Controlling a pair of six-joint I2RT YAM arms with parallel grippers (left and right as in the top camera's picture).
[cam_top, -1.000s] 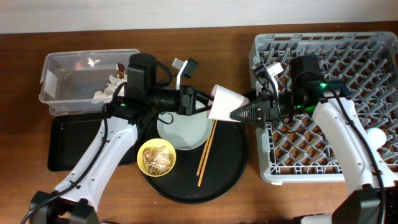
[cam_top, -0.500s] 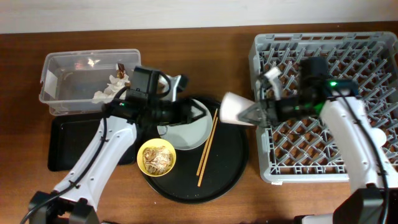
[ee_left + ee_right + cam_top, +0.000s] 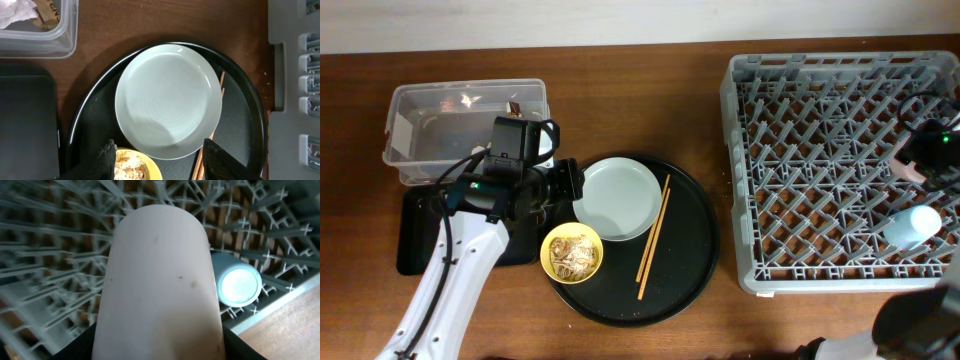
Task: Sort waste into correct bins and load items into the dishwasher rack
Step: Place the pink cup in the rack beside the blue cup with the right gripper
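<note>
Here the right gripper (image 3: 160, 347) is pinching the pink cup (image 3: 160, 280) close over the dishwasher rack (image 3: 50, 255), with the light-blue cup (image 3: 240, 285) lying on the lattice just beyond. The left gripper (image 3: 162, 160) hangs spread and empty over the plate (image 3: 167, 100), the yellow bowl (image 3: 142, 169) beside its finger.
</note>
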